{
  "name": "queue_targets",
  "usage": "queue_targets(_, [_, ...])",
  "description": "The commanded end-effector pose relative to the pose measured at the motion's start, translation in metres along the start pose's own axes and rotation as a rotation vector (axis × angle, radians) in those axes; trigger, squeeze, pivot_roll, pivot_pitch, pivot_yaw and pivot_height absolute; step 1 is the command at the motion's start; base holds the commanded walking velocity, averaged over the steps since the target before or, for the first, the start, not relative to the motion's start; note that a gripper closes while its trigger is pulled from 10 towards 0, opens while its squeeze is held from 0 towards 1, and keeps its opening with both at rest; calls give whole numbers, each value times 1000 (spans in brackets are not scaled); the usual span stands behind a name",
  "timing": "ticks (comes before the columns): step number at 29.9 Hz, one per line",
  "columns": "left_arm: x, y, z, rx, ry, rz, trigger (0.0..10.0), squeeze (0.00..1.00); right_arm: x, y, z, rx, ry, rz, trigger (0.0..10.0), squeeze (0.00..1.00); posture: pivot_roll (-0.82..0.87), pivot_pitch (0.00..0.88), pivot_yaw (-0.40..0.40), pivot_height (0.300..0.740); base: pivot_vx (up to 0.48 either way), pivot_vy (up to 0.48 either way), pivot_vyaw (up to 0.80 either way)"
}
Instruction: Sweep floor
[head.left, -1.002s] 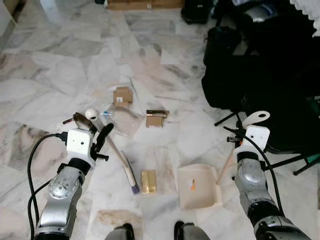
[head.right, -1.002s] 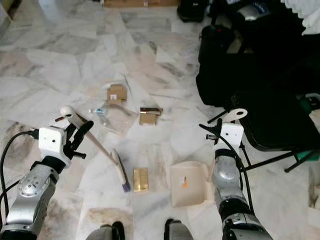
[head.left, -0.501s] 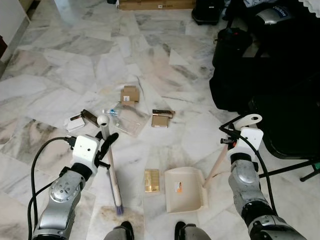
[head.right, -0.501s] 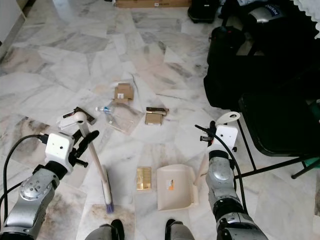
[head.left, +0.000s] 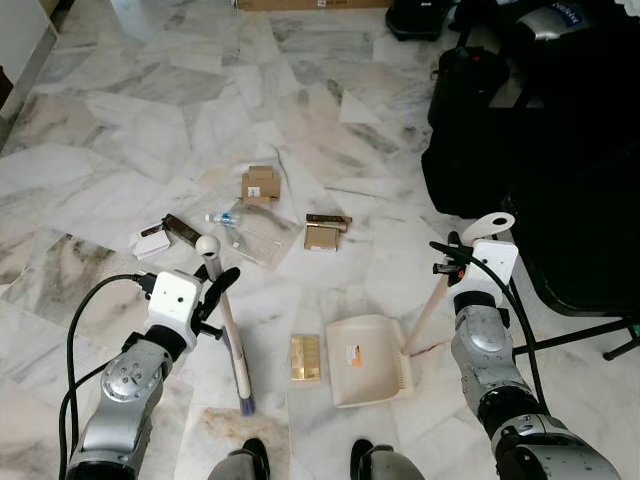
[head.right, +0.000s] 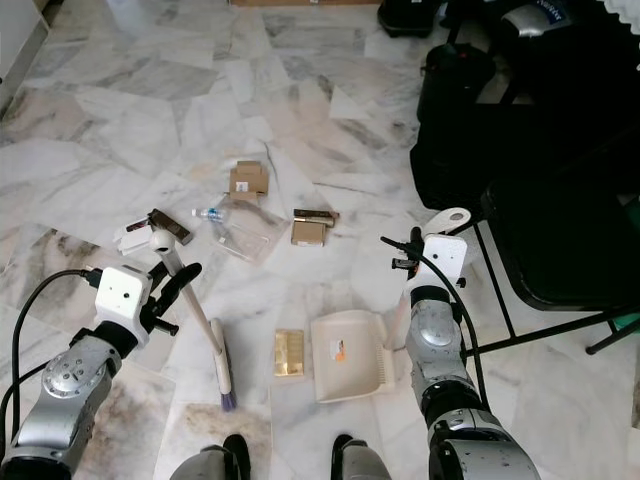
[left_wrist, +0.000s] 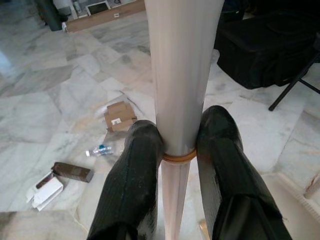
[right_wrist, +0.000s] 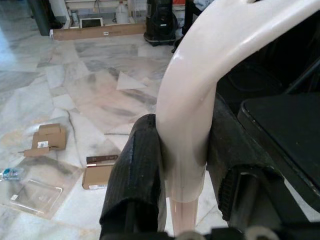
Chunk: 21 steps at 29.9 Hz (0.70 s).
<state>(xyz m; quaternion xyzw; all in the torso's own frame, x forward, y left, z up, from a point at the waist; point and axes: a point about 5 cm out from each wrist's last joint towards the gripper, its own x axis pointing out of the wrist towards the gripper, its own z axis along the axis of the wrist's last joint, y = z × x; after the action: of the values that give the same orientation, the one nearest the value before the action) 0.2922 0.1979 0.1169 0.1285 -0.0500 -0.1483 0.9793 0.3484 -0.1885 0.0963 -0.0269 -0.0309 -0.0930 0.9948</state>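
Now the left gripper (left_wrist: 177, 150) pinches the broom (head.left: 228, 335) handle, right gripper (right_wrist: 185, 150) clamps the dustpan (head.left: 368, 360) handle.

Counted on the floor: 1 broom (head.left: 231, 348), 1 dustpan (head.left: 368, 361), 3 cardboard boxes – (head.left: 261, 184), (head.left: 322, 237), (head.left: 304, 358). 1 plastic bottle (head.left: 222, 218), 1 clear plastic sheet (head.left: 258, 234), 1 white packet (head.left: 150, 244), 1 dark bar (head.left: 182, 229). 2 grippers seen: left (head.left: 215, 293), right (head.left: 452, 262).
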Motion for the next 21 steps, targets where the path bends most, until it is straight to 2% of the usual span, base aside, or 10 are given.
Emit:
queue_targets(1, [-3, 2, -5, 17, 18, -22, 10000, 0, -2, 4, -2, 5, -5, 5, 10000, 0, -34, 300, -5, 740, 0, 0, 0])
queue_targets(6, [-2, -1, -14, -11, 45, -27, 10000, 0, -10, 6, -12, -1, 17, 17, 10000, 0, -35, 312, -2, 740, 0, 0, 0])
queue_targets(13, [3, -4, -20, -118, 52, 5, 10000, 0, -20, 4, -24, -7, 50, 11, 10000, 0, -45, 317, 1, 740, 0, 0, 0])
queue_targets(18, [6, -17, -27, -178, 85, -93, 10000, 0, -22, 2, -26, -13, 52, 3, 10000, 0, -55, 321, 5, 740, 0, 0, 0])
queue_targets(21, [6, -19, -30, -215, 106, -126, 10000, 0, -22, 0, -26, -14, 52, -2, 10000, 0, -55, 329, 5, 740, 0, 0, 0])
